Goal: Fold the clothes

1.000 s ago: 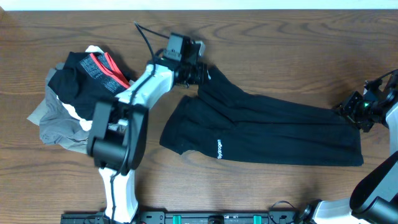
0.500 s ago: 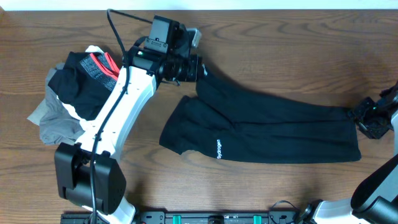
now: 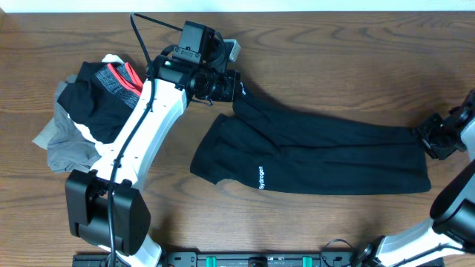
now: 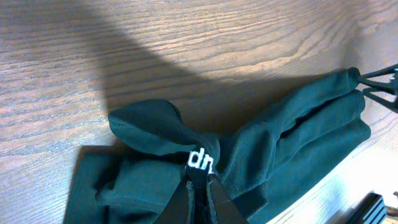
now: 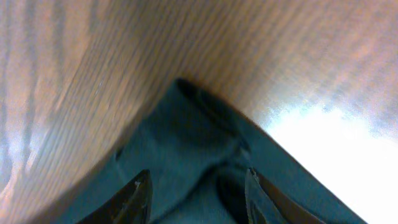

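Observation:
Black trousers (image 3: 319, 152) with a small white logo lie stretched across the table's middle, waist at the left, leg ends at the right. My left gripper (image 3: 231, 86) is shut on the waistband's upper corner; in the left wrist view the fingers (image 4: 199, 190) pinch the black fabric (image 4: 280, 143) at white lettering. My right gripper (image 3: 432, 138) is open at the leg ends on the right; in the right wrist view its fingers (image 5: 196, 186) straddle the dark cloth (image 5: 186, 149), apart from it.
A pile of other clothes (image 3: 93, 111), black, grey and red-striped, lies at the left. A black cable (image 3: 145, 30) runs along the left arm. Bare wooden tabletop (image 3: 356, 59) shows behind the trousers.
My left gripper pulled the waistband corner slightly up and left, then held. My right gripper drifted right along the leg ends; the trousers lie a bit straighter.

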